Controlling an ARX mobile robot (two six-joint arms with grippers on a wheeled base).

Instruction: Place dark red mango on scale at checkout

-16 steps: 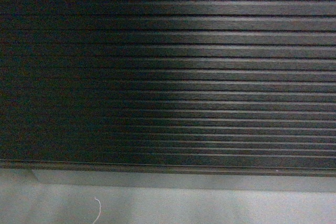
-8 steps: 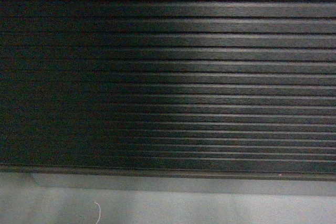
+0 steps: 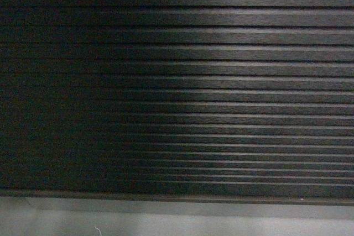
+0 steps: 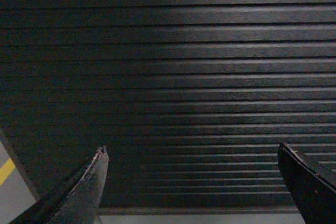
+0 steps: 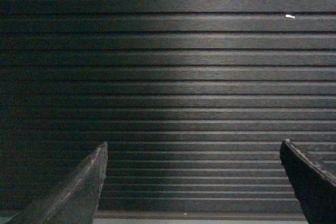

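Note:
The dark ribbed front panel of the checkout (image 3: 182, 92) fills the head view, and it also fills the left wrist view (image 4: 173, 77) and the right wrist view (image 5: 173, 77). My left gripper (image 4: 191, 150) is open, with nothing between its two dark fingers. My right gripper (image 5: 193, 148) is open too, its jaws wide apart and empty. Both point at the slatted panel. The dark red mango and the scale are out of view. Neither gripper shows in the head view.
A strip of pale grey floor (image 3: 177, 222) runs under the panel's bottom edge. A yellow floor line (image 4: 5, 170) shows at the far left of the left wrist view. A small white speck (image 5: 290, 16) sits on an upper slat.
In the head view the panel's bottom edge and the floor strip have slid down the frame, so less floor shows.

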